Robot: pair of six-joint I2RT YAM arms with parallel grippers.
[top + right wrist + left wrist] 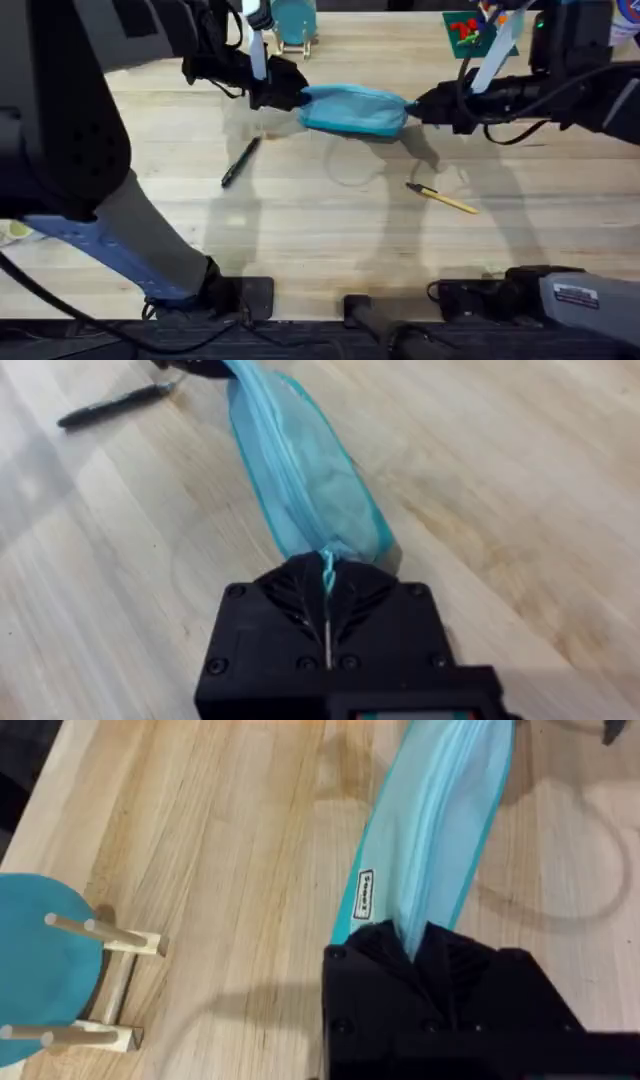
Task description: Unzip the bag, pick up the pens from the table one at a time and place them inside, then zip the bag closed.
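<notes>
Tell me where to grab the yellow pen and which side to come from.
Grip the yellow pen at mid-barrel, coming straight down from above with the fingers across its width. It lies flat and diagonal on the table, so only the top is free.

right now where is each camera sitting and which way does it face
Overhead: fixed above the arm bases, looking down and forward over the table; both arms hold the bag, with both pens lying loose.
Left wrist: on the left arm, looking along the bag from the left gripper shut on its end.
Right wrist: on the right arm, looking along the bag from the right gripper.
All views share the bag.
</notes>
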